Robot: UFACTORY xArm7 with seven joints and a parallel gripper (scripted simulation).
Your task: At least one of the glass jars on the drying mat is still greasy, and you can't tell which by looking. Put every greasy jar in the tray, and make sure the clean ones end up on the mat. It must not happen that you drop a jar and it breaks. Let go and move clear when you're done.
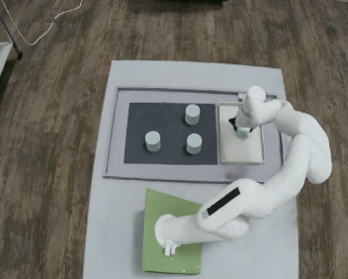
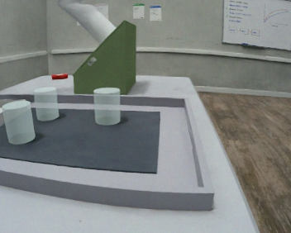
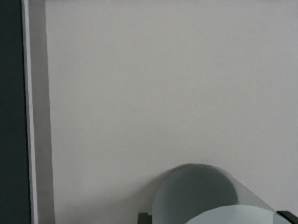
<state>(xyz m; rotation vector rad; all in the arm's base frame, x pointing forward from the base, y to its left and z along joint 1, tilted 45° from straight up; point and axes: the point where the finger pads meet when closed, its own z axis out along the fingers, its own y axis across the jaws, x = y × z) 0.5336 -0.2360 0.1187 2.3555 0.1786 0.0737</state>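
— Where is the held glass jar (image 1: 242, 133)?

— Between the fingers of the gripper (image 1: 242, 128), which is closed on it, directly under the wrist, over the tray (image 1: 257, 157).

— And the other jars?

— Three stand on the drying mat (image 1: 135, 148), toward 9 o'clock from the gripper.

1. No text can be read in any view.
2. The whiteboard (image 2: 257, 22) on the far right wall carries a curve plot and small boxed writing, too blurred to make out.
3. Two paper sheets (image 2: 139, 11) on the far wall have coloured headers; their print is illegible.
4. A small label (image 2: 91, 62) on the green block (image 2: 112, 62) is unreadable.
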